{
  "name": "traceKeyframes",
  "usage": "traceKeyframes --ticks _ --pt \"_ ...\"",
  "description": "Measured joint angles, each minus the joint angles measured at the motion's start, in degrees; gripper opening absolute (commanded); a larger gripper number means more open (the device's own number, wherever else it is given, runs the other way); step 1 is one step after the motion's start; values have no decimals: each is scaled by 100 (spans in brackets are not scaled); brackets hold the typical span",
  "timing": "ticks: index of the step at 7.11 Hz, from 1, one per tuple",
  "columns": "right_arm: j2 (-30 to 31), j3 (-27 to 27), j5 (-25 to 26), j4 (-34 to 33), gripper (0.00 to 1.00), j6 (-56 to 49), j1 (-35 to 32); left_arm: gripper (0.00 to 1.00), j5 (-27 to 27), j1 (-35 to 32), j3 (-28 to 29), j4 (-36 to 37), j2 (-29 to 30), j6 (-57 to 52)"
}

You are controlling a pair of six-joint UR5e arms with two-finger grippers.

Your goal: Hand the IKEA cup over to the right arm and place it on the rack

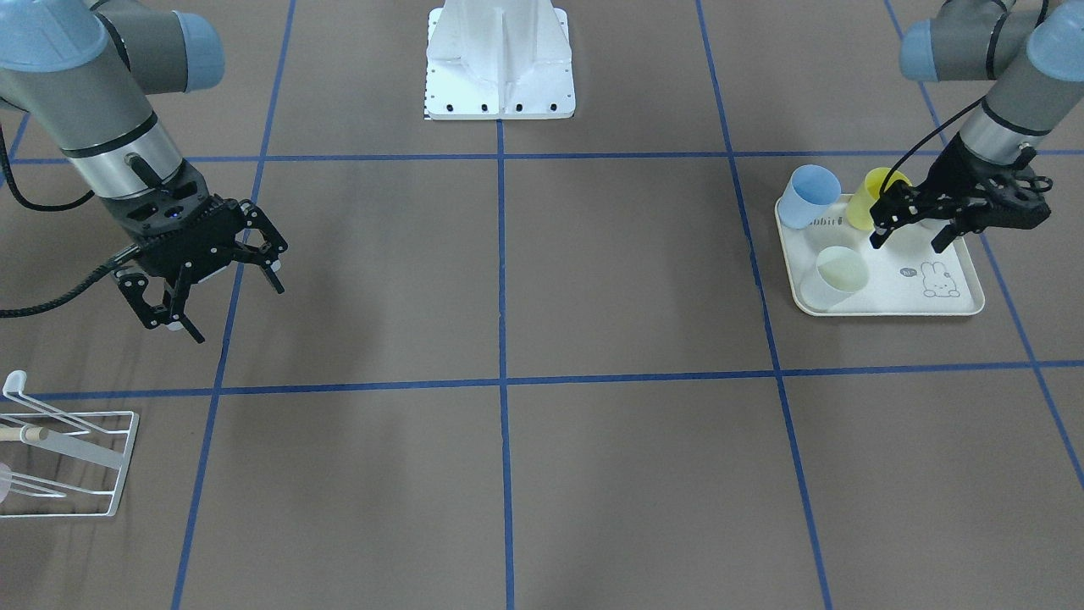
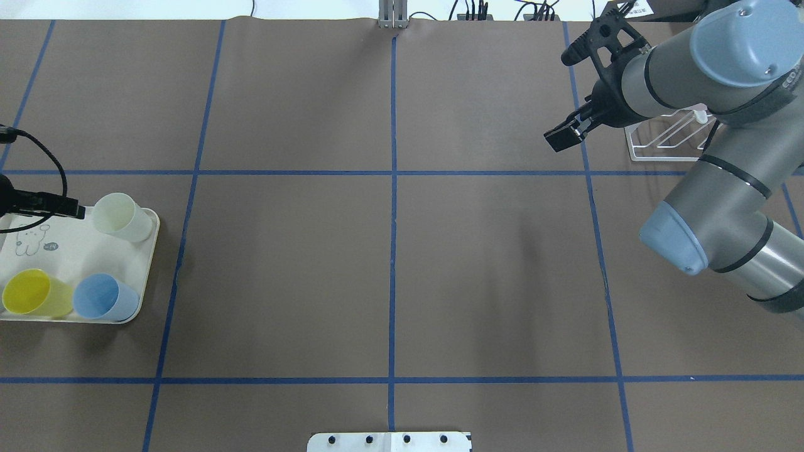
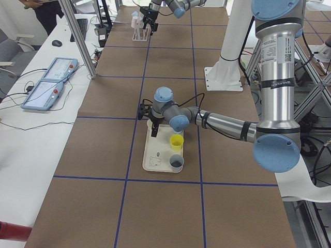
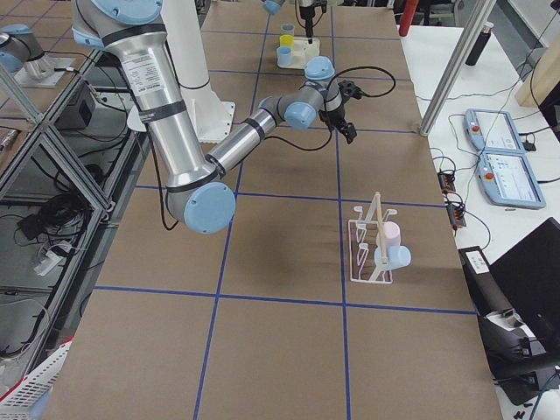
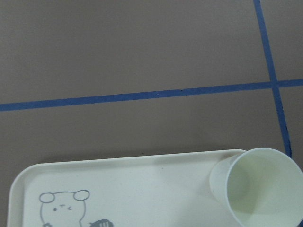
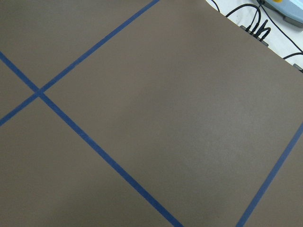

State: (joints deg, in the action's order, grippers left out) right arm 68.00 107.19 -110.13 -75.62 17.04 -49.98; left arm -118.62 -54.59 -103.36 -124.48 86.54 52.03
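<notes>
Four IKEA cups stand upright on a cream rabbit-print tray [image 1: 957, 301]: a blue cup [image 1: 809, 196], a yellow cup [image 1: 881, 199], a grey cup and a pale white cup [image 1: 838, 275]. I cannot tell which one the task means. My left gripper [image 1: 908, 244] hovers open over the tray, beside the yellow cup and behind the pale white cup [image 5: 258, 187], holding nothing. Across the table, my right gripper [image 1: 239, 313] hangs open and empty above the mat. The white wire rack [image 1: 76, 462] with a wooden dowel stands near it, seen also as the rack [image 4: 376, 249].
A pink cup [image 4: 388, 234] and a light blue cup [image 4: 398, 255] hang on the rack. The robot's white base plate [image 1: 500, 93] sits at the table's middle edge. Blue tape lines cross the brown mat [image 2: 389, 251].
</notes>
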Motion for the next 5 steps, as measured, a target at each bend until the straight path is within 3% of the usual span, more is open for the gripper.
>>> traceKeyframes --ticks 1,2,4,5 --pt "-3 1 53 -11 100 0 46 82 2 26 170 -7 201 245" --pt "-5 -1 91 -13 100 1 73 69 -2 35 279 -9 296 346" --pt "-6 -4 118 -14 100 1 99 67 -30 94 337 -1 332 388" --pt "-6 -5 124 -14 100 0 109 60 -37 144 338 1 329 386"
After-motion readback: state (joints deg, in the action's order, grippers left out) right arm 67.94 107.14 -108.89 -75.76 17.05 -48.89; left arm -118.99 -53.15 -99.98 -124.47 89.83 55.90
